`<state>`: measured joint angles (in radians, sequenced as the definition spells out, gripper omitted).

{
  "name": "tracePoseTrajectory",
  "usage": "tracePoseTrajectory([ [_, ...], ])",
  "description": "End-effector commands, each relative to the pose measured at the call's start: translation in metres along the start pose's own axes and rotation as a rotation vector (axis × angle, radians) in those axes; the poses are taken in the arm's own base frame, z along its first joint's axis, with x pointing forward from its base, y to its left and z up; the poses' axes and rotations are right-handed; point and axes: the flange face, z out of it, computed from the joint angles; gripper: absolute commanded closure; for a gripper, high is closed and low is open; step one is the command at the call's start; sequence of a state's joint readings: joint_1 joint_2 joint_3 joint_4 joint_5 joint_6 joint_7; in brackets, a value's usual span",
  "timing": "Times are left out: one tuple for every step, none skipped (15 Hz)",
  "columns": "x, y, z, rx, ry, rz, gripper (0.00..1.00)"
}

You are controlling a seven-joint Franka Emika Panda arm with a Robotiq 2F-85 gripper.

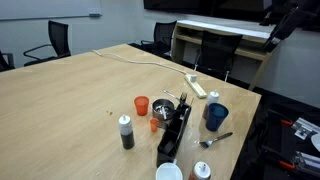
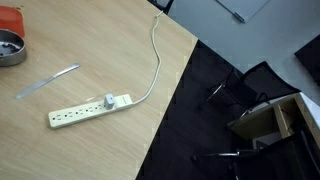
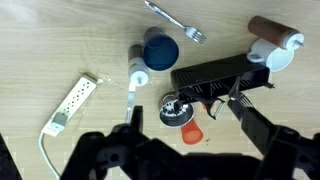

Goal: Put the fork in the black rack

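The fork (image 3: 176, 21) lies flat on the wooden table, at the top of the wrist view, just beyond a blue cup (image 3: 160, 50). In an exterior view the fork (image 1: 216, 140) lies near the table's edge, beside the blue cup (image 1: 216, 115). The black rack (image 3: 222, 78) lies lengthwise in the middle of the table and also shows in an exterior view (image 1: 174, 132). My gripper (image 3: 190, 130) is open and empty, high above the rack, its two dark fingers wide apart. The arm (image 1: 284, 20) shows at the top right.
A red cup (image 3: 192, 133) and a silver bowl (image 3: 178, 110) stand beside the rack. A table knife (image 3: 131, 97) and a white power strip (image 3: 68, 105) lie further off. A white cup (image 3: 277, 55) and a brown cylinder (image 3: 272, 26) are at the rack's end. A black bottle (image 1: 127, 133) stands apart.
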<state>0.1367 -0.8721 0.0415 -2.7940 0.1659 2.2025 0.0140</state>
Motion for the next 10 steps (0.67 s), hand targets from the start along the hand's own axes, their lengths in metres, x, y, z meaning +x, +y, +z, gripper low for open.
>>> tracePoseTrajectory([
  [0.000,0.000,0.000,0.000,-0.001,0.000,0.00],
  [0.003,-0.002,0.003,0.032,-0.022,0.001,0.00],
  [0.005,-0.003,0.007,0.040,-0.044,-0.004,0.00],
  [0.007,-0.006,0.016,0.031,-0.086,-0.030,0.00],
  [0.008,-0.011,0.029,0.042,-0.132,-0.055,0.00],
  [0.008,-0.015,0.041,0.043,-0.168,-0.085,0.00],
  [0.009,-0.021,0.058,0.043,-0.208,-0.127,0.00],
  [0.010,-0.029,0.072,0.046,-0.239,-0.171,0.00],
  [0.011,-0.039,0.088,0.053,-0.263,-0.224,0.00],
  [0.011,-0.050,0.102,0.063,-0.280,-0.278,0.00],
])
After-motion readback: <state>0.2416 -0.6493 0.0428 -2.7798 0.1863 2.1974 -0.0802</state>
